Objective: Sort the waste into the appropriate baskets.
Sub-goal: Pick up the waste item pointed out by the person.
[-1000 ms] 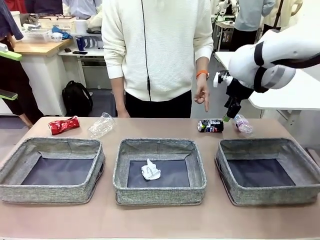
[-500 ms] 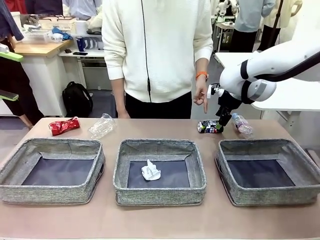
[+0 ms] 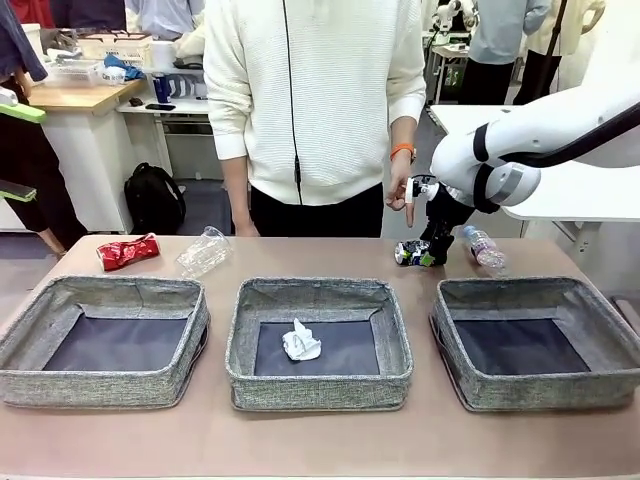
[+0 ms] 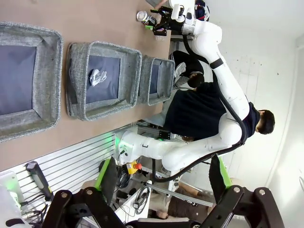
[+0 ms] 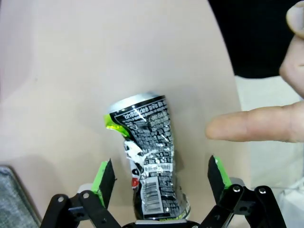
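A dented dark multicoloured can lies on its side at the table's far edge. My right gripper is down over it, open, with one green-padded finger on each side of the can and neither touching it. A person's finger points at the can from beside it. The pink-labelled bottle lies just to the right. A red can and a clear plastic container lie at the far left. The paper ball sits in the middle basket. My left gripper hangs open and empty, high above the table.
The left basket and right basket hold nothing. The person stands at the far side, with a hand close above the dark can. A bare strip of tabletop runs in front of the baskets.
My right gripper has swung left and down, from above the gap beside the bottle to straddling the dark can. The person's hand has stayed beside it.
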Motion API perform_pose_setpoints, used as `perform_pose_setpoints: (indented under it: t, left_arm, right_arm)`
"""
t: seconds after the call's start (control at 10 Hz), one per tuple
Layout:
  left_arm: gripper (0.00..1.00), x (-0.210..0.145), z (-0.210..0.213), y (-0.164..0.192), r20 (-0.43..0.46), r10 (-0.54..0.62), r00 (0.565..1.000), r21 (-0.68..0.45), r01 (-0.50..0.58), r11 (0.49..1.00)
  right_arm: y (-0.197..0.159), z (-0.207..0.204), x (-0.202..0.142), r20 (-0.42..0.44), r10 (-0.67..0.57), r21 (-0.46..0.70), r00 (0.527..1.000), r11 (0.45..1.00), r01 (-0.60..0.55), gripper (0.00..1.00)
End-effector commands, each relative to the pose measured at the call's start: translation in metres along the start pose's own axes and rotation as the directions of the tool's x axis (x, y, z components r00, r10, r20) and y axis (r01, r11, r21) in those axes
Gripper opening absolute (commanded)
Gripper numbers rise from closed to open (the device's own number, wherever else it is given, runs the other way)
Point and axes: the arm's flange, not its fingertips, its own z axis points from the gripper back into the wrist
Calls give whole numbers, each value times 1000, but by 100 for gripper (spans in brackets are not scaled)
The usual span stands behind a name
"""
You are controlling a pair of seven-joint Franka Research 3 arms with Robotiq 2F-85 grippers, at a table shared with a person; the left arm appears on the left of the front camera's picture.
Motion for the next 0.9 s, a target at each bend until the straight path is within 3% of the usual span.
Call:
perform_pose_setpoints:
  t: [0.0,0.4,0.5,0.6,0.7,0.8]
  left_arm:
    - [100,-1,0,-1,-2,-14,1000,-25,14,1000]
    - [100,-1,0,-1,-2,-14,1000,-25,14,1000]
    - [100,-1,0,-1,-2,-14,1000,-25,14,1000]
    - [100,-1,0,-1,-2,-14,1000,-25,14,1000]
    - [100,-1,0,-1,-2,-14,1000,-25,14,1000]
    - [100,-1,0,-1,-2,-14,1000,-25,14,1000]
  right_arm:
    - [-8,3,-2,0,23,18,1000,1000,-23,100]
    - [-6,2,-3,-16,18,33,1000,999,-17,100]
    - [-6,2,-4,-35,21,32,999,999,-20,49]
    - [-6,1,-4,-41,19,36,999,999,-18,40]
    - [-5,0,-4,-44,18,40,999,999,-16,0]
    - [-5,-1,-4,-50,18,44,999,999,-16,0]
